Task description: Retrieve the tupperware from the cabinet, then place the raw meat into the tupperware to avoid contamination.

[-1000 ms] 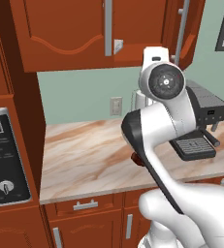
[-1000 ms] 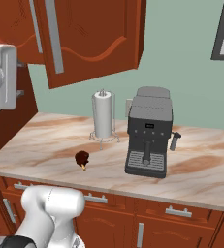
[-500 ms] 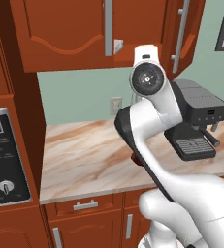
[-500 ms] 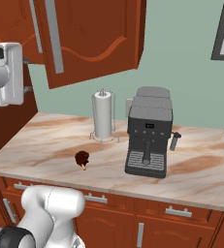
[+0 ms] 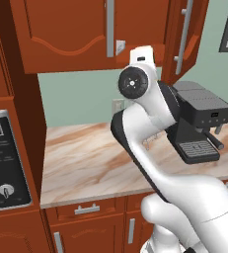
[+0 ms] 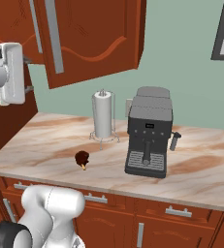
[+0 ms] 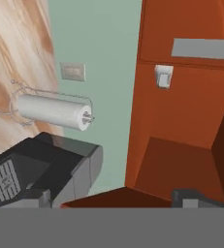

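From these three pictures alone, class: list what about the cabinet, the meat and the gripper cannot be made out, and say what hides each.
- Cabinet inside, both base views: doors and arm cover much of it; no tupperware can be made out.
- Raw meat, left base view: the arm covers that stretch of counter.
- Gripper, hand view: cut off at the bottom edge, so its opening is unclear.
- Paper-towel roll, left base view: behind the arm.

On the marbled counter (image 6: 45, 140) a black espresso machine (image 6: 149, 138) stands upright just right of a white paper-towel roll (image 6: 103, 115) on its wire stand — behind them, the pale green wall with an outlet plate (image 7: 72, 71) — and a control panel (image 5: 3, 165) at far left.
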{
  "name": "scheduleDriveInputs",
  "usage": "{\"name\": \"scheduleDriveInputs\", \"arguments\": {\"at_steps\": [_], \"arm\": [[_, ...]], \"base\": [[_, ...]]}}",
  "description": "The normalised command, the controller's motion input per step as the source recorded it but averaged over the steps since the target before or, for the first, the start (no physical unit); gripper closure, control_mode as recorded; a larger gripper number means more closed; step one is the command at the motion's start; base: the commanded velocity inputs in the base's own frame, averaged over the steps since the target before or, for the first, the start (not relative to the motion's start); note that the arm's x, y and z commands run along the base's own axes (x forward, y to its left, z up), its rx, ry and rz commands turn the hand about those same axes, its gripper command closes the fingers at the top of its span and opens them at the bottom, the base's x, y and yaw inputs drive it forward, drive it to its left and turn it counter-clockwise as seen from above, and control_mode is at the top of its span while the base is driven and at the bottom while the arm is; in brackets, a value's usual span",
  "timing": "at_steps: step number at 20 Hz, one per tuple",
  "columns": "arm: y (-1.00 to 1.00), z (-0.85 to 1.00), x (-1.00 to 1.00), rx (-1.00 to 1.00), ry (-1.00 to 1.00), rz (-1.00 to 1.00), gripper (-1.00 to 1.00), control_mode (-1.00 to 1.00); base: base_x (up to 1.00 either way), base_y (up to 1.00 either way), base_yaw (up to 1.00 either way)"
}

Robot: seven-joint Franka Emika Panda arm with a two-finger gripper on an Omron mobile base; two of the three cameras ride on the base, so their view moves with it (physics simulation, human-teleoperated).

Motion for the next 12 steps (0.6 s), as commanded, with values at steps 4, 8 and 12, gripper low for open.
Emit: {"name": "scheduleDriveInputs", "arguments": {"at_steps": [4,8,12], "arm": [[-0.01,0.0,0.11,-0.04,0.0,-0.11,-1.0,-1.0],[-0.07,0.0,0.1,-0.03,0.0,-0.11,-1.0,-1.0],[-0.1,0.02,0.02,-0.02,0.0,-0.11,-1.0,-1.0]], "base": [[0.0,0.0,0.0],[0.0,0.0,0.0],[0.0,0.0,0.0]]}}
